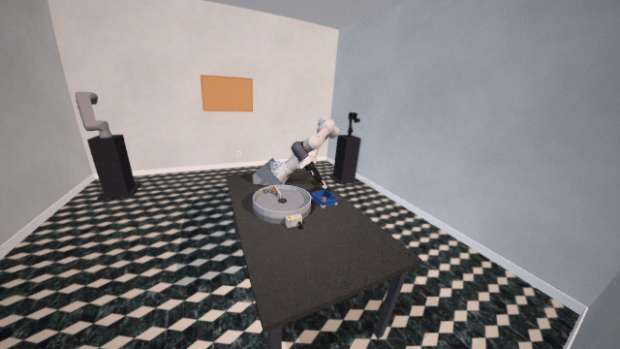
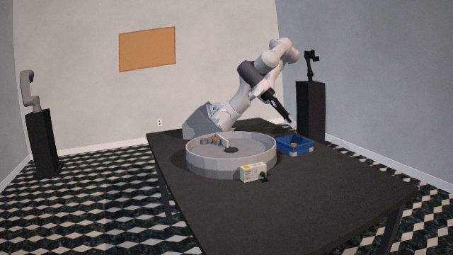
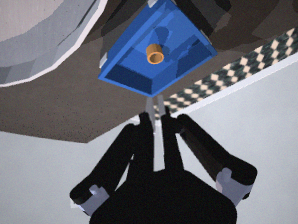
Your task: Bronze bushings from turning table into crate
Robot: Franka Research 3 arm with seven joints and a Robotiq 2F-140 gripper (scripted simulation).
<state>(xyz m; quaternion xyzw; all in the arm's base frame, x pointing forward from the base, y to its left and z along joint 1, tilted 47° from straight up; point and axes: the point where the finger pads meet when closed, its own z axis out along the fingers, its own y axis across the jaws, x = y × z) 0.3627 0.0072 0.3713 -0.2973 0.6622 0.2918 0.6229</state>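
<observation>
The blue crate (image 1: pixel 330 201) (image 2: pixel 301 149) (image 3: pixel 131 72) stands on the table right of the grey turning table (image 1: pixel 281 209) (image 2: pixel 230 166) (image 3: pixel 40 50). One bronze bushing (image 2: pixel 294 144) (image 3: pixel 154 51) lies in the crate. On the far left of the turning table, a bronze bushing (image 2: pixel 214 137) (image 1: pixel 273 189) sits next to steel bushings (image 2: pixel 204 141), beside a low white divider (image 2: pixel 223 139). My gripper (image 1: pixel 324 185) (image 2: pixel 289 120) (image 3: pixel 156 103) hangs above and behind the crate. Its fingers are shut, with nothing between them.
A white control box (image 1: pixel 291 221) (image 2: pixel 252 171) with a black knob stands at the turning table's front rim. A black hub (image 2: pixel 231 150) marks its centre. Two black pedestals stand on the floor, one just behind the crate (image 2: pixel 311 106).
</observation>
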